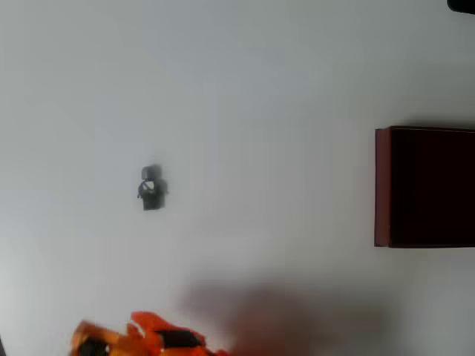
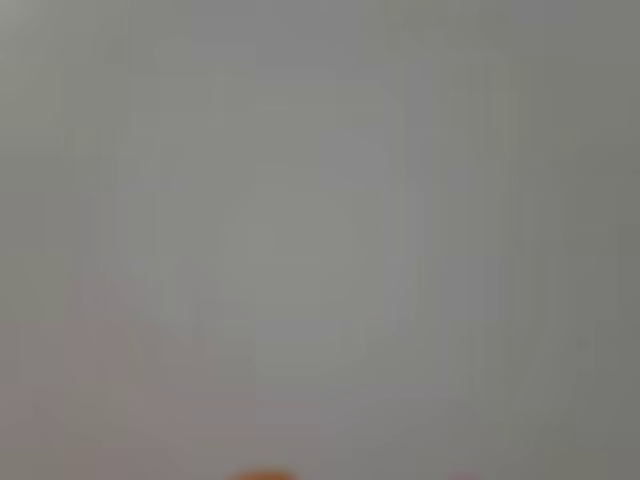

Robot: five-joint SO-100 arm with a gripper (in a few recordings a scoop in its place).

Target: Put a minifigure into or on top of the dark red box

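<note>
In the overhead view the minifigure (image 1: pixel 151 187), tiny and dark grey-black with a small white patch, lies alone on the white table left of centre. The dark red box (image 1: pixel 424 187) stands at the right edge, its inside nearly black and cut off by the frame. An orange arm part (image 1: pixel 141 340) pokes in at the bottom left edge, blurred, well below the minifigure; its fingers cannot be made out. The wrist view is a blurred grey-white surface with a sliver of orange (image 2: pixel 262 474) at the bottom edge.
The white table (image 1: pixel 260 89) stretches bare between the minifigure and the box. A small dark object (image 1: pixel 462 5) sits at the top right corner. A soft shadow (image 1: pixel 282 311) falls on the table at the bottom centre.
</note>
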